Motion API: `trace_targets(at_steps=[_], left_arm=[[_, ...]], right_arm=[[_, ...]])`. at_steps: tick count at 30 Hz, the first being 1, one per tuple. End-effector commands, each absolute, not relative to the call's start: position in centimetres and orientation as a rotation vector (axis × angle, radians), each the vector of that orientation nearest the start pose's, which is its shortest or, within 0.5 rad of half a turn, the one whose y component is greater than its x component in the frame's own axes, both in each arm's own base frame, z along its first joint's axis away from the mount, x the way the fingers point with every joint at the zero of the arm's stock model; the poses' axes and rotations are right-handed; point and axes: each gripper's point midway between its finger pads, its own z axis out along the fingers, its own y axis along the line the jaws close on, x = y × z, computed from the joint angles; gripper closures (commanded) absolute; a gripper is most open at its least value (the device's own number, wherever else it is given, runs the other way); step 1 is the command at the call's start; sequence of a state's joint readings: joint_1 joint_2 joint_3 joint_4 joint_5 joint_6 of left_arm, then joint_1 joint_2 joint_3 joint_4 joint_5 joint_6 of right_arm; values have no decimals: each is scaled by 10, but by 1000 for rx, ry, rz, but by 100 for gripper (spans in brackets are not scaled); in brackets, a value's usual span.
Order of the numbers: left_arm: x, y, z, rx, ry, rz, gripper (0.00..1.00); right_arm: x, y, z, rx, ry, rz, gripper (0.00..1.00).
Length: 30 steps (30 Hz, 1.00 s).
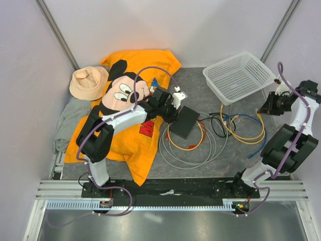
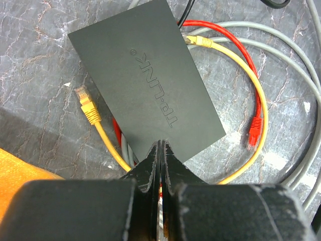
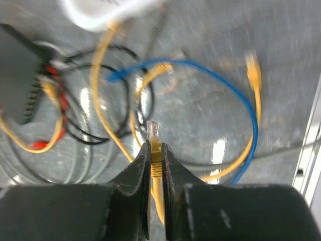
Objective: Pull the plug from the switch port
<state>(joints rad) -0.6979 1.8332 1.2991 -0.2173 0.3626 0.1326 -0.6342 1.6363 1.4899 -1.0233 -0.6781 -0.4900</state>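
Observation:
The switch point(image 1: 186, 122) is a flat black box lying on the grey mat, with red, yellow and grey cables around it. In the left wrist view the switch point(image 2: 145, 85) has a yellow plug point(image 2: 198, 41) at its far edge. My left gripper point(image 2: 161, 144) is shut with nothing seen between its tips, at the switch's near edge; it also shows in the top view point(image 1: 173, 111). My right gripper point(image 3: 156, 146) is shut on a yellow cable plug point(image 3: 154, 131), held above the mat far right of the switch point(image 3: 15, 75), near the basket point(image 1: 263, 109).
A white mesh basket point(image 1: 239, 75) stands at the back right. Loose yellow point(image 2: 86, 103) and red point(image 2: 255, 133) plugs lie beside the switch. Blue point(image 3: 241, 100), black and yellow cable loops cover the mat on the right. An orange Mickey shirt point(image 1: 128, 135) and a beige hat point(image 1: 88, 83) lie at the left.

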Motion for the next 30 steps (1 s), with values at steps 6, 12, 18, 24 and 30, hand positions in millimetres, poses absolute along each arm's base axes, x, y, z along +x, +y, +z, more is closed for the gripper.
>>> trace_targets(at_steps=[6,12,18,24,30], left_arm=[[334,-352,120,1132,2026,-682,97],[339,-351,118,1102,2046,-656,95],[347,-355,136,1085,2019,-643,60],[365,-363,205,1065,1884,-610,21],[369,-338,292,1057,1688,-468,6]], right_arm=[[321,-160,131,303,2515,224,2],[341,-129,184,43,2350,70,2],[356,-55,241,-266,2122,-15,2],[371,-7,263,-305,2072,10,2],[387,-7,280,-96,2048,-101,2]])
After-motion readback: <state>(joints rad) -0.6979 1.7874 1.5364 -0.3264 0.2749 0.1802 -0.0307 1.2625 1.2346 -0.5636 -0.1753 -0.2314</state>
